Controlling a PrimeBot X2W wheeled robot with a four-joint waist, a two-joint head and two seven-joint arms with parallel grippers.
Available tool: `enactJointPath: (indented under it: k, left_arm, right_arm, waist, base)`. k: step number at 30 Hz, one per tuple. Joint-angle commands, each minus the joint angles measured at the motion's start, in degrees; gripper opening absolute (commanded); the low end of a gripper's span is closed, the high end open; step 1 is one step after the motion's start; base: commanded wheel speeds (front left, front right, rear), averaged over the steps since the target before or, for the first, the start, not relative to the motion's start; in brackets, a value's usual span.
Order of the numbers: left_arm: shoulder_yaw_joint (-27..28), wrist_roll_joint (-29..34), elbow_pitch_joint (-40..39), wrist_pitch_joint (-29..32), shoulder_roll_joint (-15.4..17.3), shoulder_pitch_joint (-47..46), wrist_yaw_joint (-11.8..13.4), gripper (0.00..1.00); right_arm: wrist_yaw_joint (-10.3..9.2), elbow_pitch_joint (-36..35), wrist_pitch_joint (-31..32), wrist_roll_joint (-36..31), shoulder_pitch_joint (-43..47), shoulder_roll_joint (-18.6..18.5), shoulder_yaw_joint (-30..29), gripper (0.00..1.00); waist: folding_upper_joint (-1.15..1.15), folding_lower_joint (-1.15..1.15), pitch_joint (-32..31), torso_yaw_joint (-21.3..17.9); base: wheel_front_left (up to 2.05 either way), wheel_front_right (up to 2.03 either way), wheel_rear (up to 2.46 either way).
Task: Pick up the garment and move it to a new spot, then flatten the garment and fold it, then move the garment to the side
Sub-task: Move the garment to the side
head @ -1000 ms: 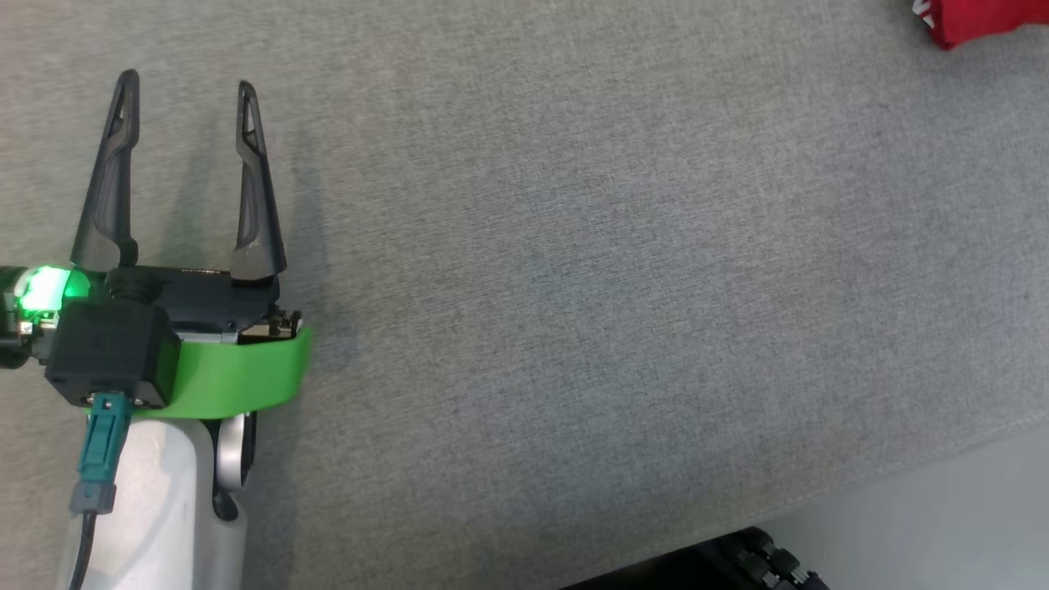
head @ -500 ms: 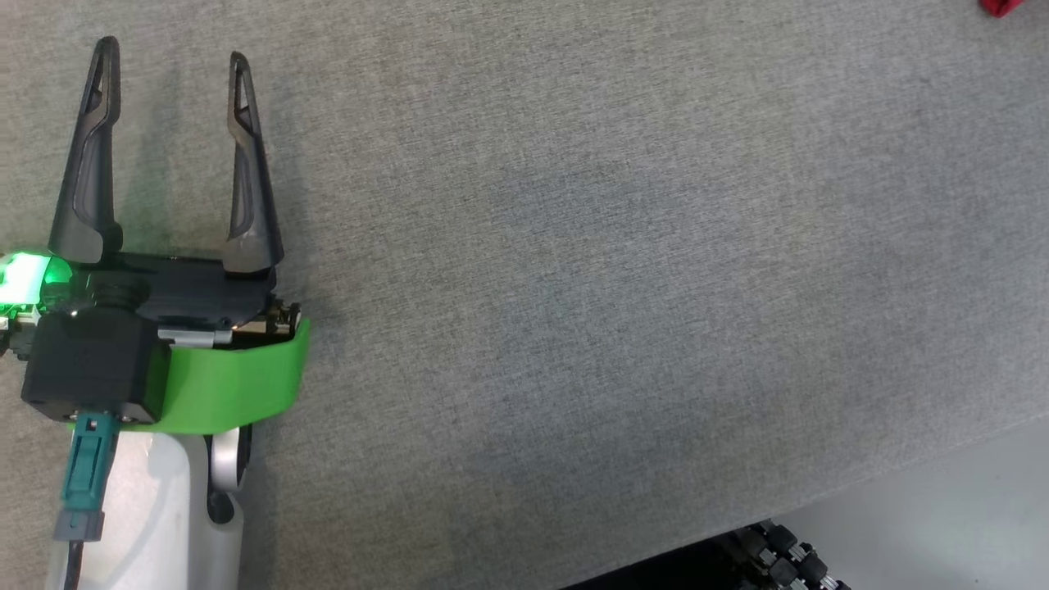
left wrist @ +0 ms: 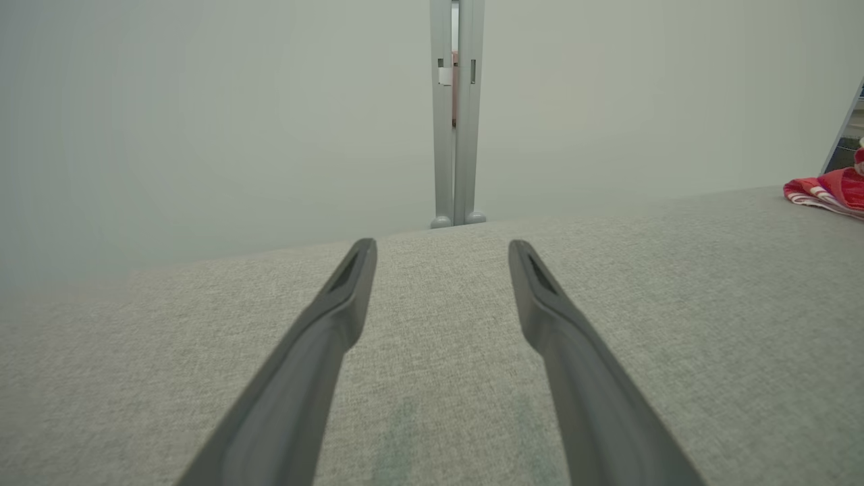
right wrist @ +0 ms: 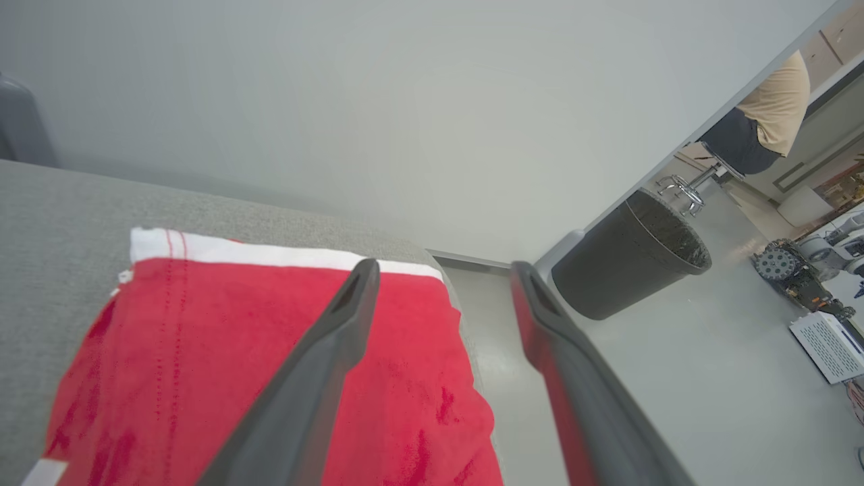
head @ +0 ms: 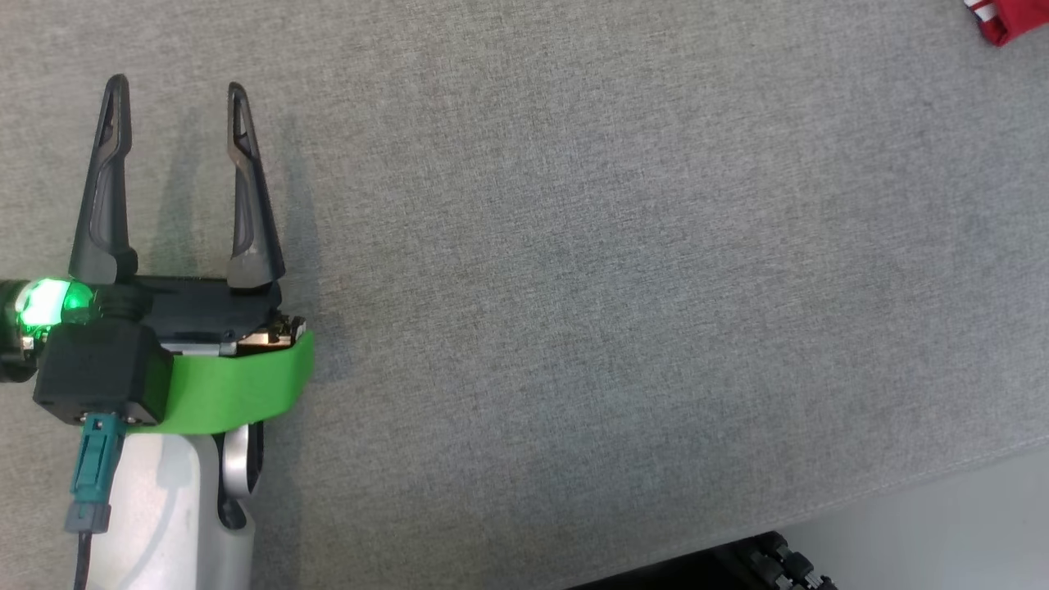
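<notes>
The garment [right wrist: 202, 378], red with a white band along one edge, lies on the grey table [head: 615, 287] at its far right corner, and its right-hand side reaches the table's edge. It looks folded and fairly flat, with some creases near that edge.

The right gripper [right wrist: 443, 270] hangs just above it with its fingers spread apart and nothing between them. One finger is over the red cloth and the other is out past the table's edge, over the floor [right wrist: 675, 405]. The outer finger does not touch the cloth; whether the one over it does cannot be told.

The left gripper [head: 177, 86] is over the table's near left part, well away from the garment. Its fingers are also spread wide and hold nothing, with bare grey fabric under them. A green band [head: 238, 385] wraps its wrist, and a green light [head: 49, 301] glows beside it.

Beyond the table's far edge stands a grey post [left wrist: 455, 115] against a pale wall. Off the table's right side, a black bin [right wrist: 628, 263] stands on the floor, and farther back a person [right wrist: 763, 121] sits on a stool.
</notes>
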Motion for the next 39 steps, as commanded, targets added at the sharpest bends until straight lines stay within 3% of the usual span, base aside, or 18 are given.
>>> enactJointPath:
  k: [1, 6, 14, 23, 39]
  left_arm:
    - [0.43, -0.46, 0.47, -0.54, 0.04, 1.14, 0.25, 1.0]
    - [1.66, -2.6, 2.52, -1.69, -0.38, 3.48, 0.62, 1.0]
    - [3.96, -5.73, 5.8, -2.61, -0.96, 8.96, 1.03, 1.0]
    - [5.58, -8.07, 10.34, -2.95, -1.41, 13.0, 0.14, 1.0]
    - [7.83, -9.85, 16.57, -2.96, -3.26, 17.23, -1.73, 1.0]
  right_arm:
    - [-0.11, -2.6, -0.14, -0.97, 2.83, 0.16, -2.06, 1.0]
    - [-0.11, -13.8, -0.16, -5.92, 10.16, 2.67, -11.82, 1.0]
    - [-0.11, -28.14, -0.17, -15.11, 24.23, 12.33, -21.27, 1.0]
    - [-0.11, -33.85, -0.18, -18.37, 34.69, 19.76, -22.4, 1.0]
    - [-0.1, -41.48, -0.18, -21.74, 55.58, 26.84, -30.24, 1.0]
  waist:
    - [0.0, -0.01, -4.28, 0.95]
    - [0.0, -0.01, -9.69, 1.93]
    - [0.0, -0.01, -17.03, 3.37]
    - [0.0, -0.01, -23.98, 5.5]
    - [0.0, -0.01, -31.47, 7.22]
  base:
    - [0.0, 0.0, 0.0]
    - [0.0, 0.0, 0.0]
    - [0.0, 0.0, 0.0]
    - [0.0, 0.0, 0.0]
    - [0.0, 0.0, 0.0]
